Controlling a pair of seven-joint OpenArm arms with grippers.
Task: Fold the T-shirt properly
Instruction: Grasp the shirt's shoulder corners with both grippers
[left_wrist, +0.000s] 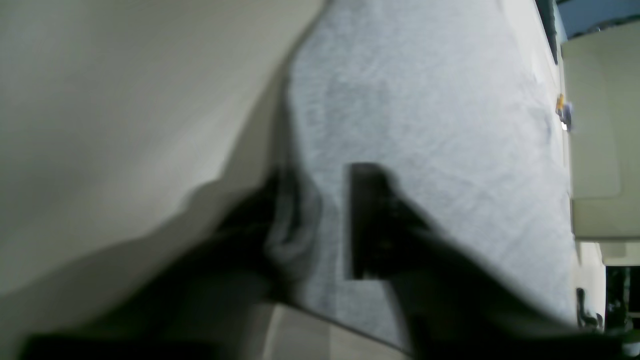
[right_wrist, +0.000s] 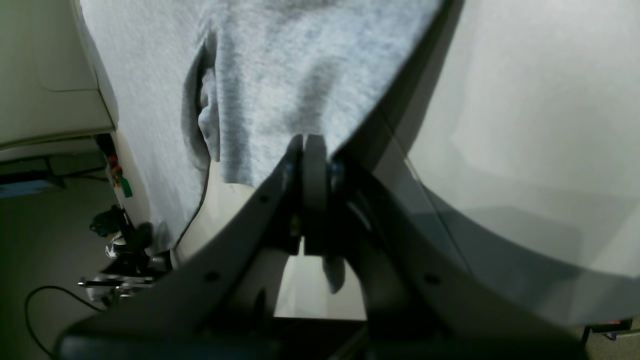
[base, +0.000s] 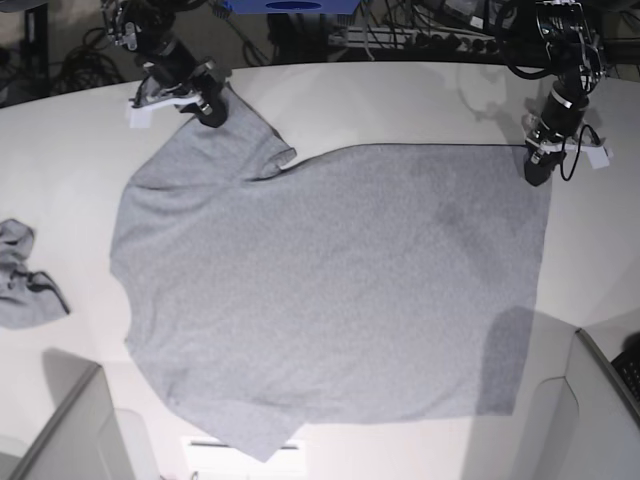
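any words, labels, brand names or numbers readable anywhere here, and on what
No readable text in any view.
T-shirt: plain grey side up, no lettering showing.
Small grey cloth: no label visible.
Background gear behind the table: too small and dark to read.

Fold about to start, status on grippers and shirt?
Right gripper shut on sleeve edge. Left gripper at hem corner, grip unclear. T-shirt spread flat. Small grey cloth off aside.
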